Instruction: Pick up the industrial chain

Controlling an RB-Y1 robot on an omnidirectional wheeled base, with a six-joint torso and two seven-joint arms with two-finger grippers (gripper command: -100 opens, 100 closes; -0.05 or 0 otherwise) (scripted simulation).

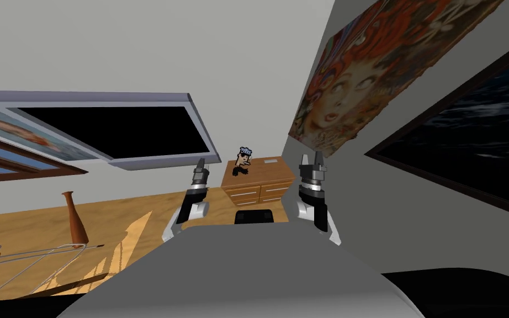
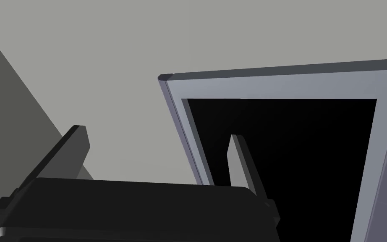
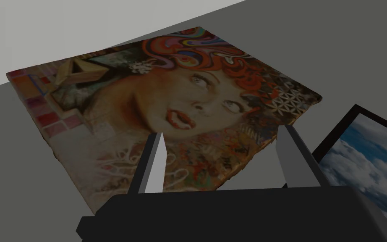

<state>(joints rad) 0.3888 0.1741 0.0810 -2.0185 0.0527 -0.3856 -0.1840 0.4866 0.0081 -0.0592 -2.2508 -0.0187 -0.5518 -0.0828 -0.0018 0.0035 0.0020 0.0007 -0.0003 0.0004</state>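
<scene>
Left gripper (image 1: 200,164) and right gripper (image 1: 312,160) raised, both spread wide. Dark chain (image 1: 240,171) lies on dresser (image 1: 272,172), near its left edge.

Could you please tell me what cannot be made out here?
Head view: dark item on the dresser, too small to confirm as the chain.
Head view: colourful figure beside it, too small to identify.
Head view: wire frame, cut off by the left edge.
</scene>
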